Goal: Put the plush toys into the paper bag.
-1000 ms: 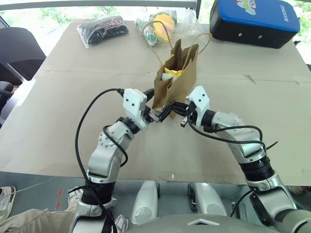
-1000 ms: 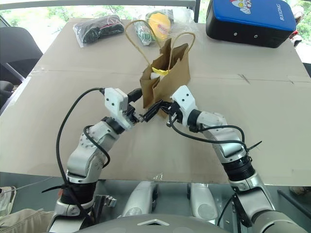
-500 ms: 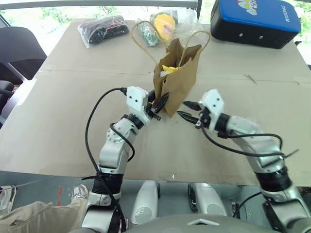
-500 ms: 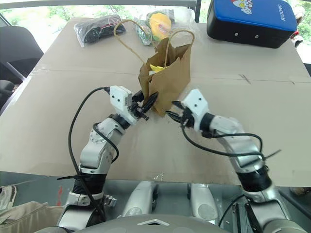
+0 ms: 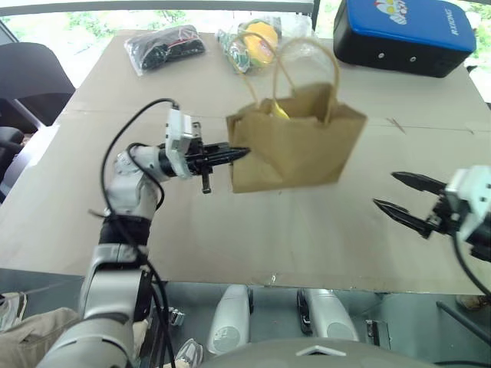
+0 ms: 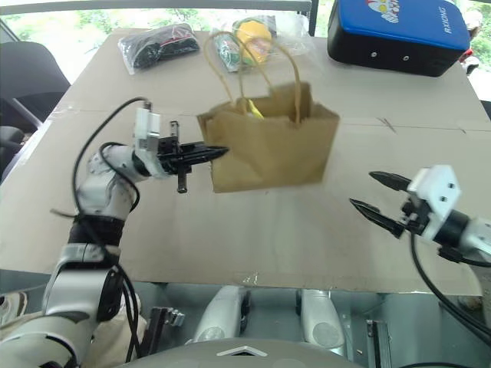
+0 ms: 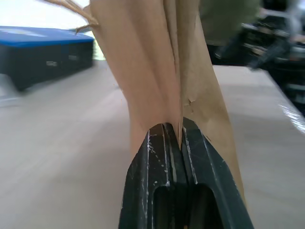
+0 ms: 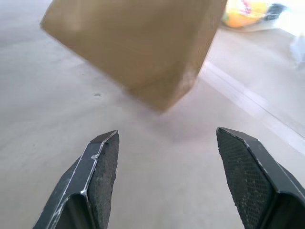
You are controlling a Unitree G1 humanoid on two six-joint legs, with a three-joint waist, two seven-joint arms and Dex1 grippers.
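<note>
Landmark: paper bag (image 5: pixel 295 146), upright mid-table. Its left side fold is blocked by the left gripper (image 5: pixel 234 153), pinched shut on that edge. Bare cardboard table (image 5: pixel 307 230) in front of the bag and to its right gives free passage; the right gripper (image 5: pixel 400 197) sits there, well apart from the bag, jaws spread. Bag mouth is partly barred by two cord handles (image 5: pixel 299 57) arching over it. Behind the bag: two clear plastic packs (image 5: pixel 207 42) and a blue case (image 5: pixel 403 31) crowd the far edge.
</note>
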